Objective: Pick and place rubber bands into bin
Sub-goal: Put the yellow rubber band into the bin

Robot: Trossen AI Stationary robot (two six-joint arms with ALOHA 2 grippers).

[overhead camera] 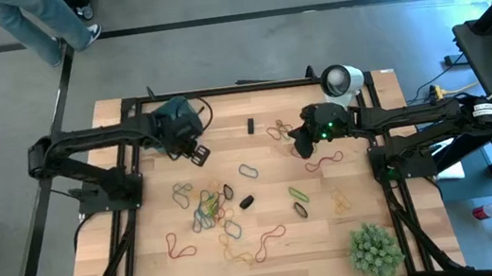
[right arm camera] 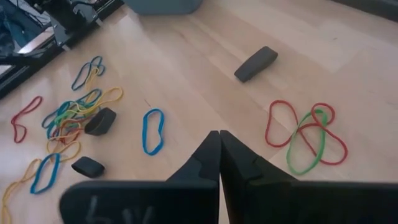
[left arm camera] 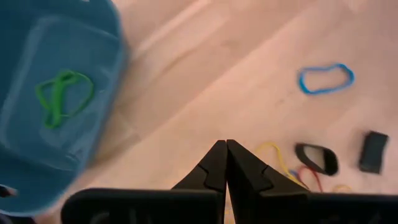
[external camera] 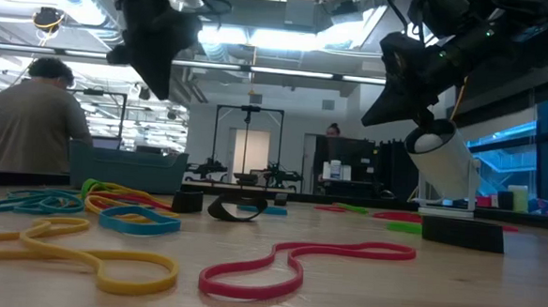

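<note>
The teal bin stands at the far left of the table. In the left wrist view the bin holds a green rubber band on its floor. My left gripper hovers shut and empty just beside the bin, above bare wood. Rubber bands lie loose on the table: a mixed heap, a blue one, and a red and green tangle. My right gripper hangs shut and empty above the table near that tangle.
A white cup-like object stands at the far right and a spiky green ball at the near right. Small black blocks lie among the bands. People stand beyond the table's far edge.
</note>
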